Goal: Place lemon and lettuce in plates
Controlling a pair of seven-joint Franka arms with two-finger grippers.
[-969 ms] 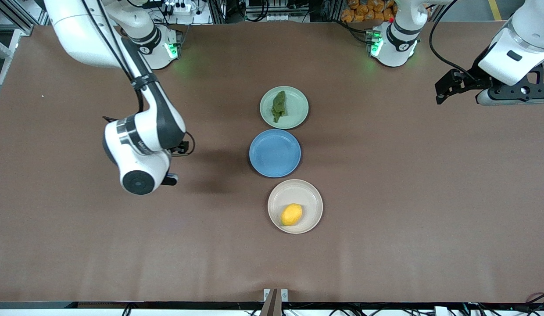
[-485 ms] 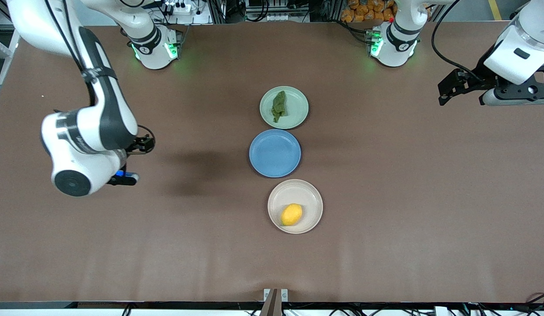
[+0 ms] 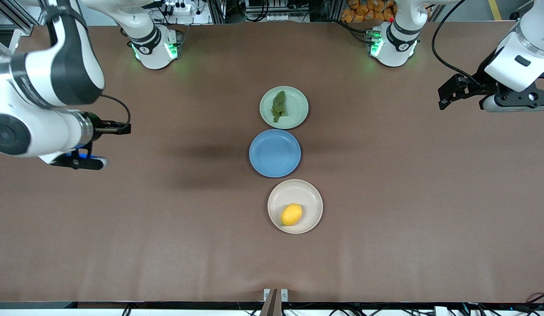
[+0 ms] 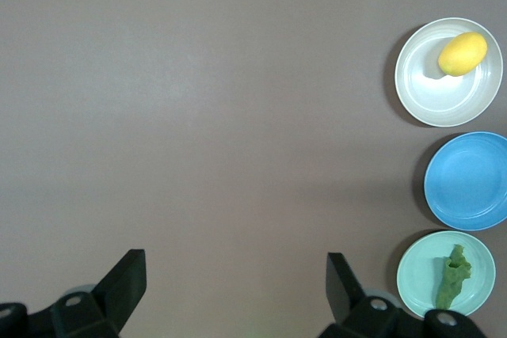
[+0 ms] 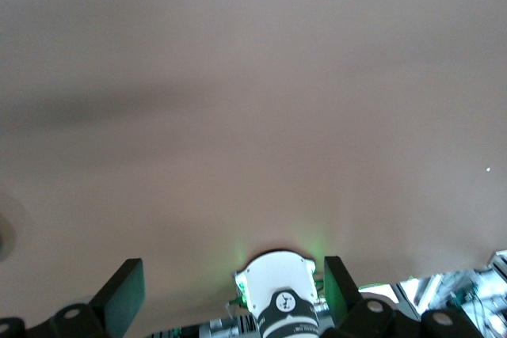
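Evidently finished: lemon (image 3: 291,214) sits in the beige plate (image 3: 311,195), lettuce (image 3: 279,105) in the mint plate (image 3: 298,98); left gripper (image 4: 236,275) and right gripper (image 5: 234,282) hang spread wide, empty, over bare table (image 3: 408,197).

I see three plates in a row: the farthest plate (image 3: 284,107) holds the lettuce (image 3: 279,105). A middle plate (image 3: 275,153) follows. The nearest plate (image 3: 295,206) holds the lemon (image 3: 291,214).

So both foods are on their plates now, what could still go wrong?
Little, probably. The lemon lies well inside the beige plate rim, though a jolt might roll it out. The lettuce rests on the mint plate. The open left gripper and open right gripper hang over bare table, apart from the plates.
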